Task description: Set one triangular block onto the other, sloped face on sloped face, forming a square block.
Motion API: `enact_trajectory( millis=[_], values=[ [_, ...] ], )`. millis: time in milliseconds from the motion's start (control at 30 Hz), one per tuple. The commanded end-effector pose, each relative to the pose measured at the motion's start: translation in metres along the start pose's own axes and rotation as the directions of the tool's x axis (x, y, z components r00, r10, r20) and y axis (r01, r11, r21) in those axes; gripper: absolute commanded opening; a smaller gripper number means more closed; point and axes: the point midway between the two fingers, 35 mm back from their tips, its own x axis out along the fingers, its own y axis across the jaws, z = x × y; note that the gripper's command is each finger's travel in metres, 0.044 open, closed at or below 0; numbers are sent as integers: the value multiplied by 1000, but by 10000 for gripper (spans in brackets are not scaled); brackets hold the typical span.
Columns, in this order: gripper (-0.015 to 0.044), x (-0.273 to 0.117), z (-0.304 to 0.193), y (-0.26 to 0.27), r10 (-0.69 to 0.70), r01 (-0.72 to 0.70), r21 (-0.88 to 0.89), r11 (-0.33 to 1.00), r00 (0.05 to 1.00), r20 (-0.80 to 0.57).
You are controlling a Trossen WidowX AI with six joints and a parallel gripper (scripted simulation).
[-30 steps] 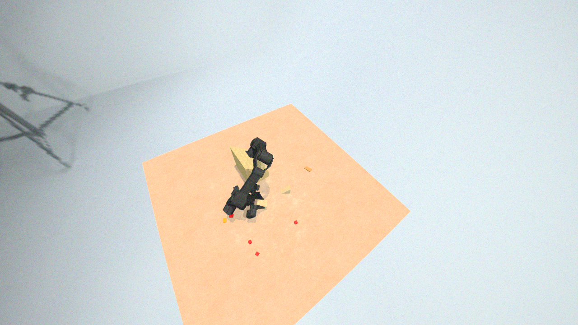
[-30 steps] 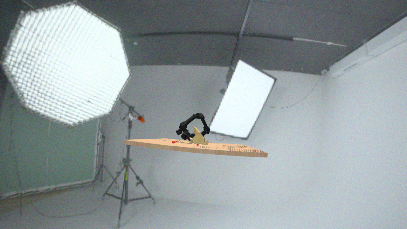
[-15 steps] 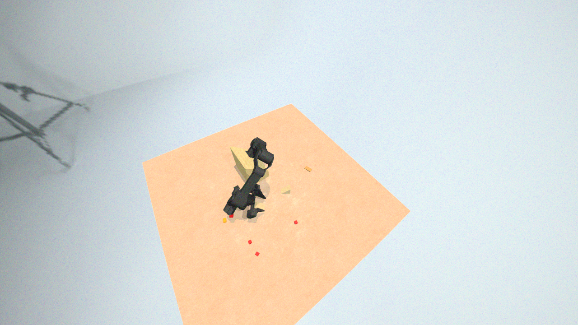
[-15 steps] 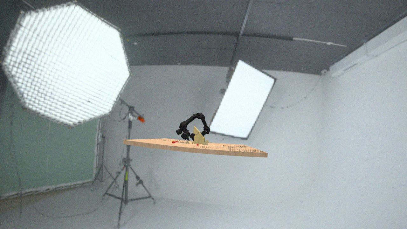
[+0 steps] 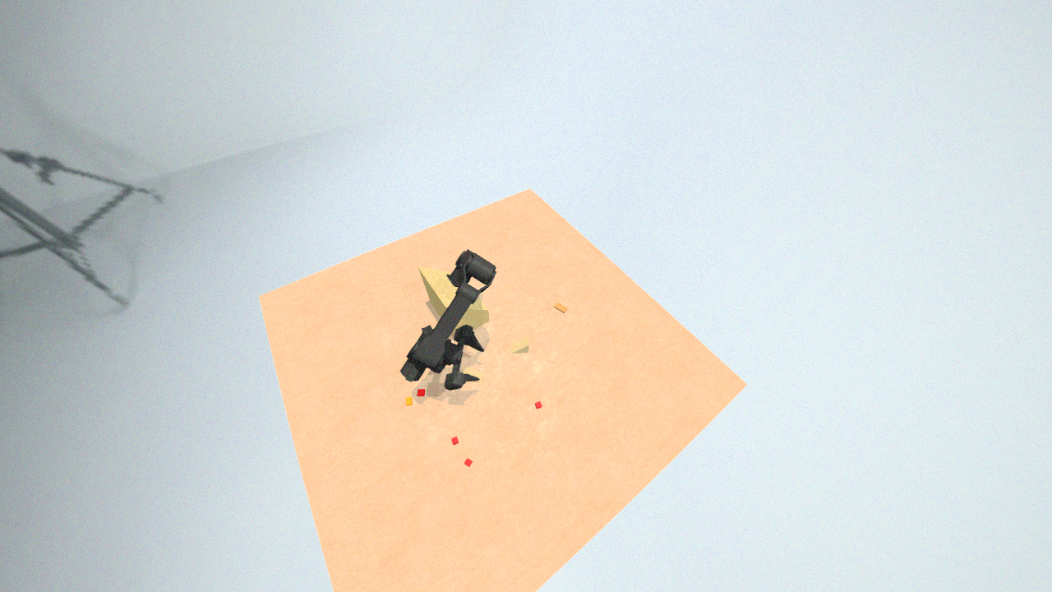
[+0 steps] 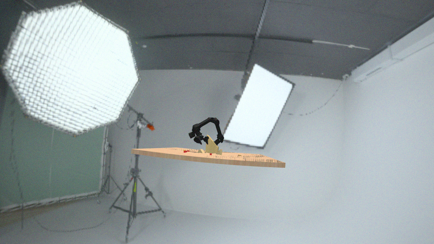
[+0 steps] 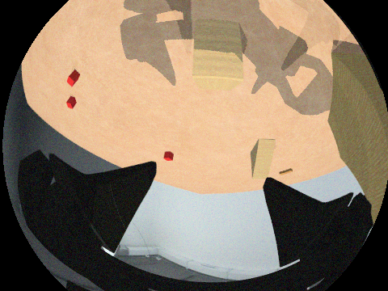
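My gripper [image 5: 479, 362] [image 7: 212, 177] [image 6: 198, 140] is open and empty, hanging a little above the table [image 5: 588, 441] [image 6: 242, 160]. In the wrist view a tan block [image 7: 217, 54] lies on the table, partly in the arm's shadow and well clear of both fingers. The arm hides it in the top view. A second small tan triangular block [image 5: 520, 345] [image 7: 262, 158] lies apart from it, toward the table's right side. The two do not touch.
A much larger tan wedge [image 5: 439, 289] [image 6: 210, 146] [image 7: 358, 129] stands upright close behind the arm. Several small red cubes, one of them [image 5: 537, 404] [image 7: 168, 155], and two orange chips [image 5: 560, 307] [image 5: 408, 401] lie scattered on the table.
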Motion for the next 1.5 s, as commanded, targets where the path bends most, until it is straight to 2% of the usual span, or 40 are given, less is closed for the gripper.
enact_trajectory(
  millis=[0,167,433,700,800,1167,1467],
  values=[
    [440,-28,-27,-2,30,-30,-1,1000,1000,10],
    [440,-34,-19,4,50,-50,-34,998,999,2],
    [440,-74,90,8,34,-35,-49,998,999,-16],
    [440,-75,93,8,33,-34,-50,998,999,-17],
    [440,-63,93,10,30,-31,-53,998,999,-11],
    [440,23,92,9,-7,8,-89,996,1000,8],
    [440,28,92,8,-11,11,-91,996,1000,8]
  ],
)
